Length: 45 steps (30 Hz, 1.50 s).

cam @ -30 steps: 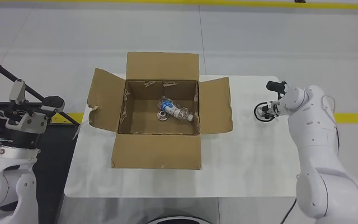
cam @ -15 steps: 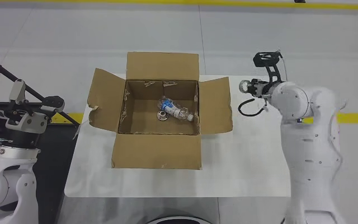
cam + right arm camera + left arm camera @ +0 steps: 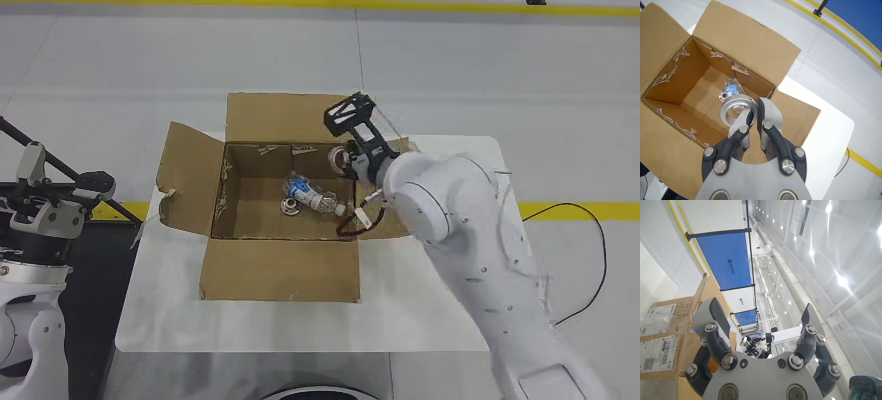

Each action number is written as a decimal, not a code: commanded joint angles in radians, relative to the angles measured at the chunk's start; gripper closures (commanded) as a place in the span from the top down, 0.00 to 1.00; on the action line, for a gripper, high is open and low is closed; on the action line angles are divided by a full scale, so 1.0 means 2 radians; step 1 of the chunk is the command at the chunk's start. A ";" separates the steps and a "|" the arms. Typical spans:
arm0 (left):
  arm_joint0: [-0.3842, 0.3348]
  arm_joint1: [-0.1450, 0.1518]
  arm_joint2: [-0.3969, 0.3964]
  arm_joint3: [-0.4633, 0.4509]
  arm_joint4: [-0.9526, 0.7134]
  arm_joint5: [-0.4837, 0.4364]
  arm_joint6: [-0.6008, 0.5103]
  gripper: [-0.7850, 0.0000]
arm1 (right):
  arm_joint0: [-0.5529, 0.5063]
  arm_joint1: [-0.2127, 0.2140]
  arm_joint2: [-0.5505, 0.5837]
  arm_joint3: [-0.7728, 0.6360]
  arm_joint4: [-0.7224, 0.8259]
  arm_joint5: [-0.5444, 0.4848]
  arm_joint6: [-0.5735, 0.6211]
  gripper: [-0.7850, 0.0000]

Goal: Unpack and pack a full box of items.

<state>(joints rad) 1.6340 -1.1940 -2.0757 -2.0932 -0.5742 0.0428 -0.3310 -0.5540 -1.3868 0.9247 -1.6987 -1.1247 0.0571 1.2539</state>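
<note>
Table [image 3: 450,300] bears one box [image 3: 280,270] holding one bottle [image 3: 318,198]; right claw [image 3: 754,111] grips one ring [image 3: 734,101]

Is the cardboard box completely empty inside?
No, a crumpled plastic bottle and a small metal part lie on the floor of the box.

Top-down entry only: the box [image 3: 280,270] has all four flaps splayed outward and its opening faces straight up. Your right gripper [image 3: 754,111], clamped on the metal ring [image 3: 724,113], hangs over the opening's right edge, and its arm crosses the right flap toward the frame's lower right. Mid-floor, the bottle [image 3: 318,198] lies just beside a small flange [image 3: 290,207]. There is room on the left and lower floor. The table [image 3: 400,310] has a passable strip below the front flap.
</note>
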 commanded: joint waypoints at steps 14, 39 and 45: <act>-0.001 -0.001 0.001 0.000 -0.004 -0.003 0.004 1.00 | 0.102 -0.083 -0.183 0.241 0.088 -0.008 -0.055 0.00; -0.020 0.001 -0.004 0.023 0.024 0.035 0.036 1.00 | 0.129 -0.181 -0.258 0.469 0.111 -0.039 -0.094 0.25; -0.018 0.003 0.001 0.026 0.038 0.045 0.015 1.00 | 0.135 -0.195 -0.255 0.487 0.114 -0.050 -0.092 0.42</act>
<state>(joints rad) 1.5977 -1.1881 -2.0747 -2.0437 -0.5047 0.1304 -0.2939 -0.2857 -1.7734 0.4129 -0.7275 -0.8958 -0.0399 1.0719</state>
